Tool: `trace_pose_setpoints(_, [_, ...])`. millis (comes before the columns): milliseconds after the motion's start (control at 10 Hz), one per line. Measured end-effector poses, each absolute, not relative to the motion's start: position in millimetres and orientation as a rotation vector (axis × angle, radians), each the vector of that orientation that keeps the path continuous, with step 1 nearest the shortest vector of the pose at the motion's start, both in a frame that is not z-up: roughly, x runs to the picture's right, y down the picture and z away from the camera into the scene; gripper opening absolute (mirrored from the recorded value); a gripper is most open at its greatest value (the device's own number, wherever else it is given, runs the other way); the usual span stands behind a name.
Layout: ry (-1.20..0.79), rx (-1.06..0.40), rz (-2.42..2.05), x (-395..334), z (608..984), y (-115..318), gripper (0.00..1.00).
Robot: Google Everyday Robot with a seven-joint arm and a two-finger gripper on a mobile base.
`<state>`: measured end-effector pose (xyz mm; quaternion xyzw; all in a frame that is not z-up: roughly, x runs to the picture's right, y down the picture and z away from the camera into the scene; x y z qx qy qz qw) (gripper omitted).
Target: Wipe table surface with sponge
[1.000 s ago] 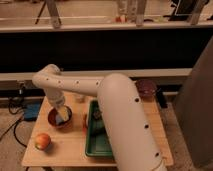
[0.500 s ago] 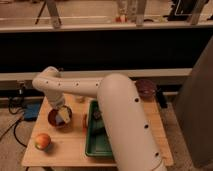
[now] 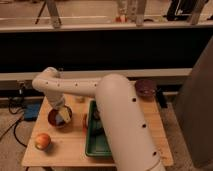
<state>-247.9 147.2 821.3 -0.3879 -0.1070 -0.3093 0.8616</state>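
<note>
1. Where my arm folds down from its elbow, my gripper (image 3: 62, 113) hangs over the red bowl (image 3: 51, 120) on the left half of the table surface (image 3: 70, 150), with its tip down inside the bowl's rim.
2. Whether it is released or clenched on something, I cannot tell; my own wrist covers the tip.
3. My gripper's own finger shows as a pale yellow patch right at that tip, inside the bowl and toward its right side. I cannot make out the sponge, nor read its long axis.
4. The coming move turns on this: the bowl lies directly under my gripper, not off to either side, so I judge that no sideways reach is needed. It calls for a secure hold and a lift straight up, clear of the rim.
5. Bare wood for wiping lies in front of the bowl, between the orange fruit (image 3: 42, 141) near the front left corner and the green tray (image 3: 91, 142) just right of the bowl.
6. A dark bowl (image 3: 146, 88) sits well apart at the far right corner.
</note>
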Motion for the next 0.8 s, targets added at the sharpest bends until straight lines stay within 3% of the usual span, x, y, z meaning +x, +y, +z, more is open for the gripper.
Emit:
trace_pose_setpoints(200, [-0.225,-0.822,-0.651,-246.5,823.3,146.6,0.62])
trace_pose_setpoints(400, [-0.222,-0.834,-0.661,-245.9,824.6,147.2,0.53])
trace_pose_setpoints(800, [-0.222,-0.844,-0.672,-246.1,826.1,148.5,0.52])
